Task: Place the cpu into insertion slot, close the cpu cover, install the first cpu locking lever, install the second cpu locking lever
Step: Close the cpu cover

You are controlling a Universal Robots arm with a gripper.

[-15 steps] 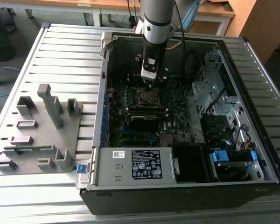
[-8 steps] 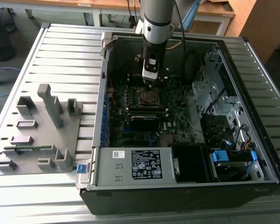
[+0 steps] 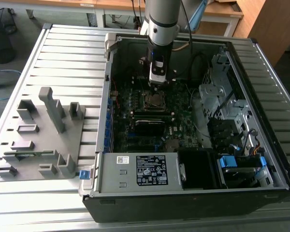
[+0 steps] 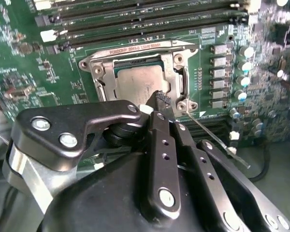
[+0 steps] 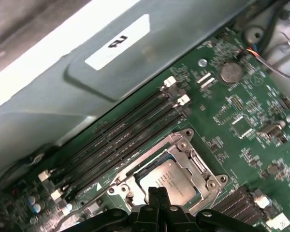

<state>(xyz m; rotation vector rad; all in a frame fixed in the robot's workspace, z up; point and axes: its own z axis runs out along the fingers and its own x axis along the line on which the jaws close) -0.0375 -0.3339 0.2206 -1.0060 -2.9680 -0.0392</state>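
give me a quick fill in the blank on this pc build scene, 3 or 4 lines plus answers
1. The cpu lies in the insertion slot, and the cpu cover over it is ___ (open/closed).
2. The gripper, near the cover's edge, is ___ (open/shut).
3. The motherboard is coloured ___.
4. The grey rack lies to the exterior view's ___ of the computer case.
Missing words: closed; shut; green; left.

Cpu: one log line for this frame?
cpu seated | cpu cover down | gripper shut, tips at cover edge | one locking lever sticking out
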